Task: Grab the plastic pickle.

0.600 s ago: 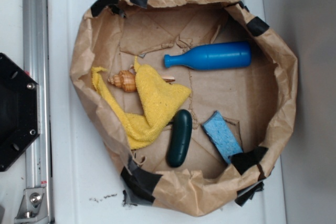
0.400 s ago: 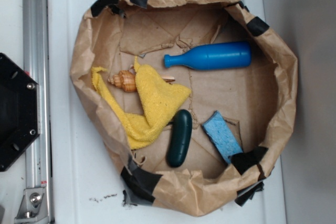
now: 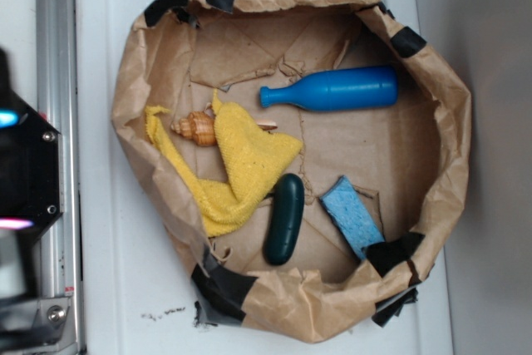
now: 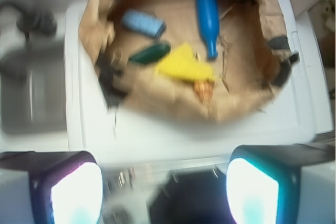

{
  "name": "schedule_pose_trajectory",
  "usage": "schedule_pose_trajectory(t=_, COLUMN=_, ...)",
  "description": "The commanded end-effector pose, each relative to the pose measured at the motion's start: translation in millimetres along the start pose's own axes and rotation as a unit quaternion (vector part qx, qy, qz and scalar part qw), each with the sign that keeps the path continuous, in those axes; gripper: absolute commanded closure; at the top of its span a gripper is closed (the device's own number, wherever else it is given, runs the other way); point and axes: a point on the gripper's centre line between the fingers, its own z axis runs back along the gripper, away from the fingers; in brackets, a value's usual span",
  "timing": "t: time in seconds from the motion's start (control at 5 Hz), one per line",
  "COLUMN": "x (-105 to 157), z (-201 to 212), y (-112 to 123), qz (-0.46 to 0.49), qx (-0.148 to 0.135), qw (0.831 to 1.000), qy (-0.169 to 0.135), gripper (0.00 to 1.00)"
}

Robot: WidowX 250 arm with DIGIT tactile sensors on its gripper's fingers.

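The plastic pickle [image 3: 284, 219] is a dark green glossy oblong lying on the floor of a brown paper basket [image 3: 453, 147], near its front rim, between a yellow cloth and a light blue sponge. The wrist view shows the pickle [image 4: 149, 53] far ahead, small and blurred. My gripper [image 3: 10, 172] shows as a blurred dark shape with glowing pads at the left edge of the exterior view, well left of the basket and outside it. In the wrist view the gripper [image 4: 164, 184] stands open, its fingers [image 4: 68, 192] wide apart with nothing between them.
Inside the basket also lie a blue bottle [image 3: 332, 89], a yellow cloth [image 3: 245, 164], a seashell [image 3: 194, 128] and a light blue sponge [image 3: 352, 216]. The basket's crumpled walls, patched with black tape, stand raised all round. A metal rail [image 3: 54, 39] runs along the left.
My gripper has come into the exterior view at the left edge, over the black base. Nothing in the basket has moved.
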Motion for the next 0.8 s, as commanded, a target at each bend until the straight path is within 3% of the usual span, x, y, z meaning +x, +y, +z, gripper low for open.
schedule_pose_trajectory(t=0.0, x=66.6, z=-57.0, y=1.8, qz=0.209, qx=-0.038, qw=0.977, qy=0.005, gripper=0.0)
schedule_pose_trajectory(t=0.2, x=75.9, z=-90.3, y=-7.6, qz=0.264, qx=-0.022, qw=0.964, qy=0.026, gripper=0.0)
schedule_pose_trajectory(t=0.4, x=69.2, z=-130.3, y=-11.6, qz=0.295, qx=-0.009, qw=0.953, qy=0.062, gripper=0.0)
schedule_pose_trajectory(t=0.6, x=53.3, z=-156.1, y=-14.2, qz=0.284, qx=-0.024, qw=0.954, qy=0.087, gripper=0.0)
